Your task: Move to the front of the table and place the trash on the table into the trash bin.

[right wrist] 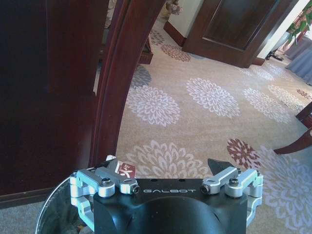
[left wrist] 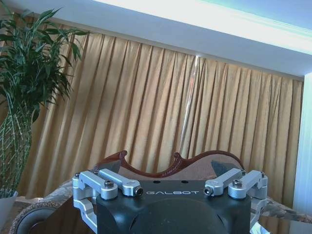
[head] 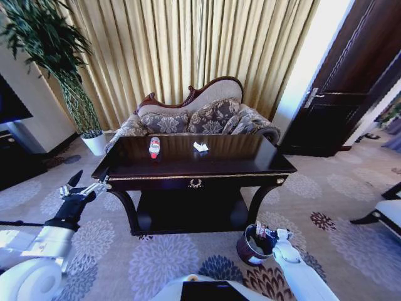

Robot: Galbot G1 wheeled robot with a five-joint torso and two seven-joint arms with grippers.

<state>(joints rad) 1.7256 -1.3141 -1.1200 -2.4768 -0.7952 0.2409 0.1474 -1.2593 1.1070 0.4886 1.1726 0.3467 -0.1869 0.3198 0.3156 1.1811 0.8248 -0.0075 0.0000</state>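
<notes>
Head view first: a clear plastic bottle [head: 154,147] with a red label is seen lying on the dark glossy table [head: 244,164], crumpled white paper [head: 200,147] set well apart to its right. A reddish wrapper [right wrist: 125,170] is glimpsed inside the trash bin [head: 245,251] by the table's right leg. Above the bin, the right gripper [head: 277,227] is spread open and empty. The left gripper [head: 80,185] is held open off the table's left corner.

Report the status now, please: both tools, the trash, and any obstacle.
Left tool open, raised beside table. Right tool open over trash bin. Bottle and crumpled paper on tabletop. Nothing in the way.
</notes>
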